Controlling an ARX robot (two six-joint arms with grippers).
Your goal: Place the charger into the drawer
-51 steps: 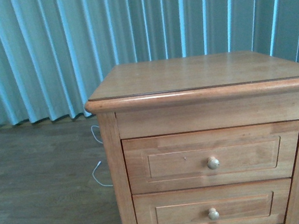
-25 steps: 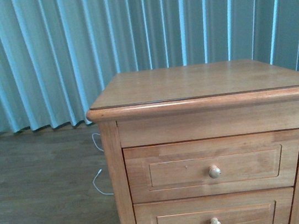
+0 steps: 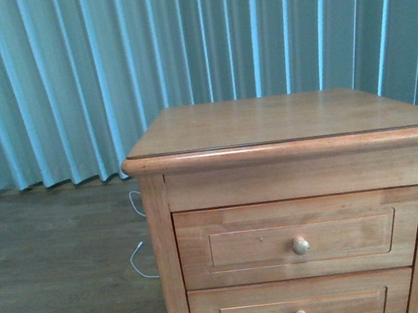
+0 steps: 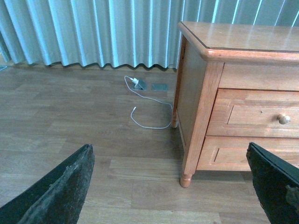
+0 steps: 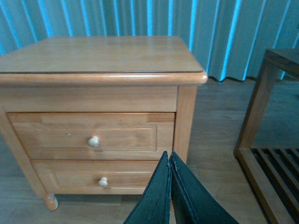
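While the drawer (image 3: 301, 238) sits fully closed in the nightstand (image 3: 282, 123), the left fingers (image 4: 51, 191) are spread wide, the right fingers (image 5: 169, 186) pressed together, and the charger is in the floor outlet.

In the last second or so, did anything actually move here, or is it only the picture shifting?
Only the view shifted: the nightstand sits lower in the front view than a second ago, so the lower drawer is now cut off at the bottom edge. The drawer stayed shut, the white cord lies where it was, and nothing was taken hold of. The charger shows in the floor outlet.
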